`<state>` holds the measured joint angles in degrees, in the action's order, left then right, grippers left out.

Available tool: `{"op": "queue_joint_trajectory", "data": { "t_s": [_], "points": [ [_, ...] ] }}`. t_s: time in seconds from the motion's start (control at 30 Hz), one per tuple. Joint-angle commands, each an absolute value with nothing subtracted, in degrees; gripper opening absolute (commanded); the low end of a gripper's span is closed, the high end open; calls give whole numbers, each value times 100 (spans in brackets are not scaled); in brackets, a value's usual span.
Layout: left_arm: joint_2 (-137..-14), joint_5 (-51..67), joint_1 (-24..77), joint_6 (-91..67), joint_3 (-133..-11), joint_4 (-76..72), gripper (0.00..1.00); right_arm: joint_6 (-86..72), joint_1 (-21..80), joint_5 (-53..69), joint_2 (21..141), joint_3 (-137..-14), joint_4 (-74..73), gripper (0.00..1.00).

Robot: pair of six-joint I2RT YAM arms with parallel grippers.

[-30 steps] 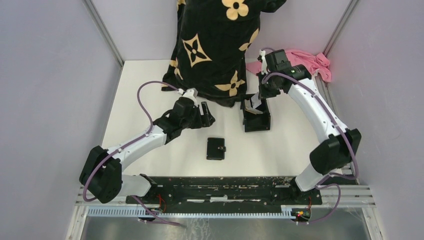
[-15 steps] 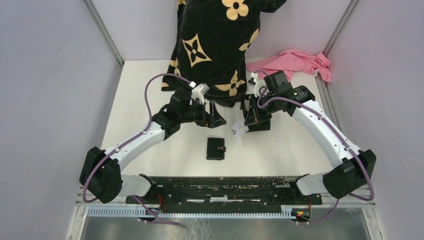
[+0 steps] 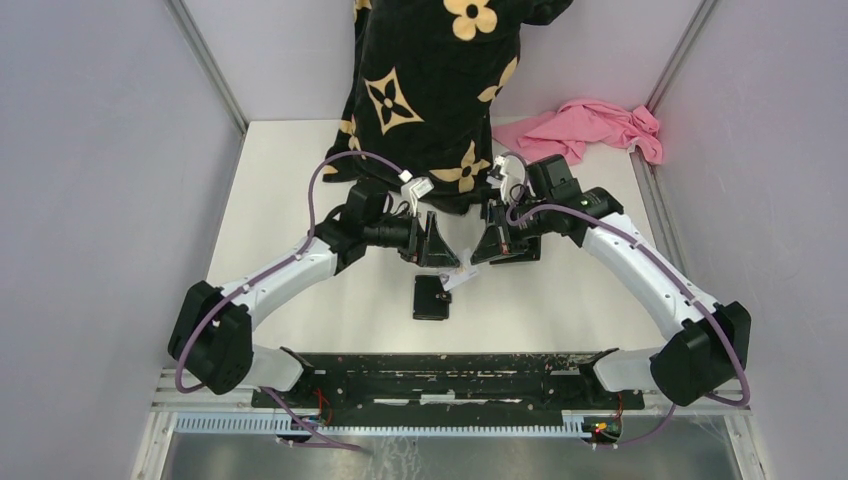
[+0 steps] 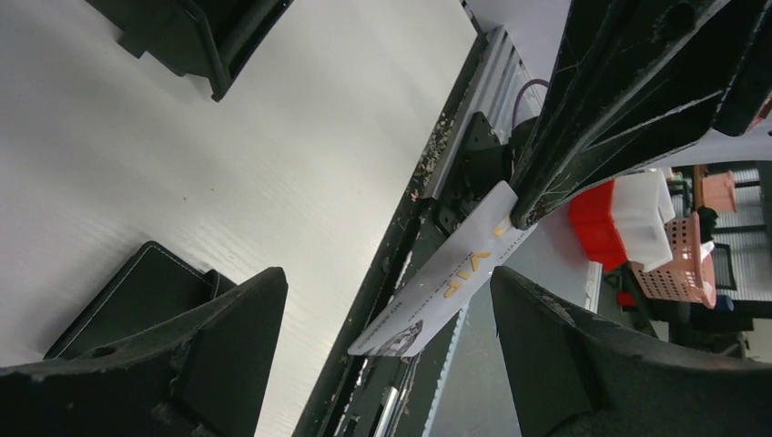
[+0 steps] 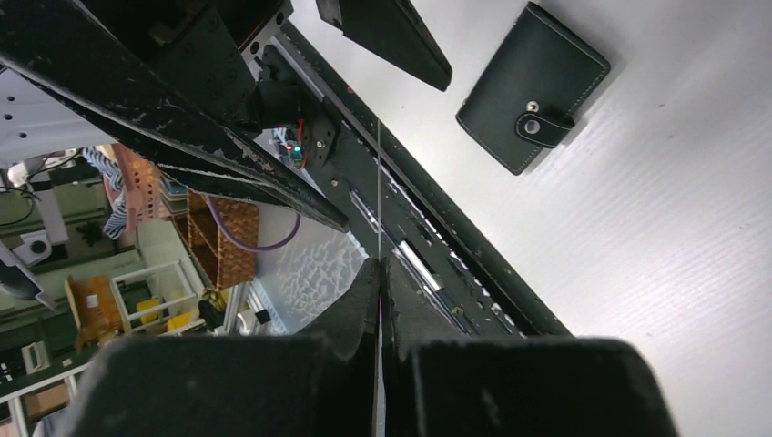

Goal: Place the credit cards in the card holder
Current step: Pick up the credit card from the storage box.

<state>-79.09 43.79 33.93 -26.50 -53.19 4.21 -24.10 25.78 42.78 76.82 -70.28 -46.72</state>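
A whitish-grey credit card (image 4: pixel 448 280) with gold lettering hangs in the air, pinched at one end by my right gripper (image 3: pixel 478 256), which is shut on it. In the right wrist view the card (image 5: pixel 378 173) shows edge-on as a thin line rising from the shut gripper (image 5: pixel 379 266). My left gripper (image 3: pixel 438 252) stands wide open, and the card's free end lies between its fingers (image 4: pixel 196 360) without touching them. The card holder (image 3: pixel 432 297), a closed black snap wallet, lies flat on the table just below both grippers, also seen as card holder (image 5: pixel 533 86) and card holder (image 4: pixel 137 291).
A black cloth with tan flowers (image 3: pixel 430 80) hangs over the back of the table, and a pink cloth (image 3: pixel 590 125) lies at the back right. A black tray (image 3: pixel 520 248) sits under the right wrist. The black rail (image 3: pixel 440 375) runs along the near edge.
The right arm swung the card from the black tray leftward and down toward the table's middle. The left gripper moved right to meet it and opened wider.
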Motion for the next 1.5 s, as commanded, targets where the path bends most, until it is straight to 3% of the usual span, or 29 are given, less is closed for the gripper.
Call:
{"op": "queue_joint_trajectory", "data": {
  "t_s": [0.0, 0.17, 0.47, 0.93, 1.07, 1.13, 1.27, 1.47],
  "points": [
    [-7998, 5031, 3312, -2469, -5616, 307, 88, -2739, 2597, 4887, 7546, -6852, -3931, 1],
    [-8055, 5375, 3183, -2536, -5609, 305, 84, -2813, 2594, 4996, 7610, -6732, -3723, 1],
    [-8079, 5915, 3069, -2669, -5435, 341, 66, -3069, 2587, 5242, 7893, -6556, -3086, 1],
    [-8108, 6074, 2977, -2698, -5250, 423, 6, -3257, 2452, 5417, 8218, -6470, -2606, 1],
    [-8178, 6052, 2978, -2768, -5182, 347, 3, -3296, 2415, 5345, 8269, -6517, -2535, 1],
    [-8178, 5890, 2972, -2801, -5169, 331, 3, -3284, 2367, 5195, 8275, -6548, -2553, 6],
    [-8145, 5274, 2974, -2942, -5144, 297, 3, -3195, 2320, 4639, 8151, -6604, -2577, 35],
    [-8002, 4161, 2971, -3972, -4845, -592, 3, -3107, 2328, 3763, 7967, -6495, -2541, 46]
  ]
}}
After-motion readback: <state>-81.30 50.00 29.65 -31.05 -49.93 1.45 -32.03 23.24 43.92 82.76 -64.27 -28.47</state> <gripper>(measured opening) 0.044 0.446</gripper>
